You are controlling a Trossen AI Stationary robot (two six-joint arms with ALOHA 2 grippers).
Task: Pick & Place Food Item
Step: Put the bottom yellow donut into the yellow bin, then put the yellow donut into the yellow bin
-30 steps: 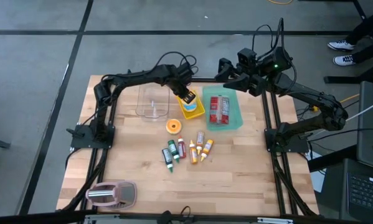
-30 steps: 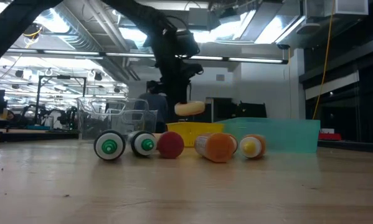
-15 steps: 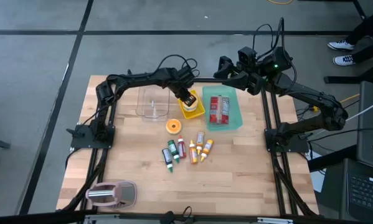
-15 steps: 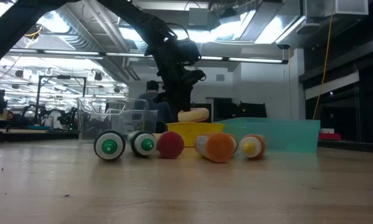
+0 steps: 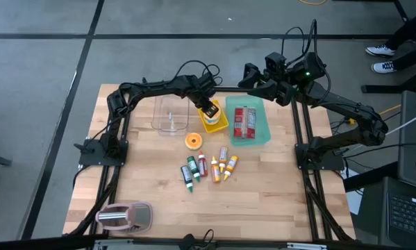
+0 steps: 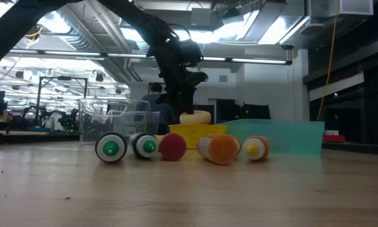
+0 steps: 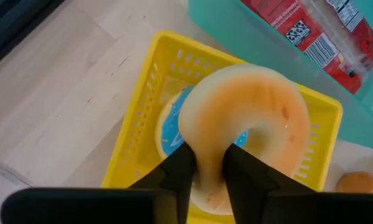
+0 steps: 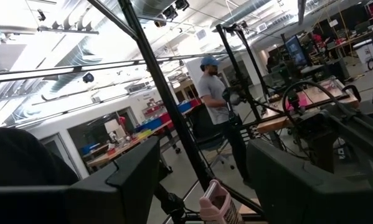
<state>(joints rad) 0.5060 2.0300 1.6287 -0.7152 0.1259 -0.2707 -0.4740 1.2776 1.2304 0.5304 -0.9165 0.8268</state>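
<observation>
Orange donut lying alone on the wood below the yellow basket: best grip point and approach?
Come straight down on the orange donut. It lies flat on the table, hole up, so I'd put one finger in the hole and one outside, pinching the ring's band. Probably take the side facing away from the bottles, where there's more open wood.

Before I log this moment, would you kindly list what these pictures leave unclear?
- Whether the bagel already rests on the yellow basket: left wrist view, the left gripper and the bagel cover the contact.
- The blue item under it: mostly hidden by the bagel.
- Small bottles' labels: high view, too small.
- Teal tray's contents: low view, wall hides them.
</observation>
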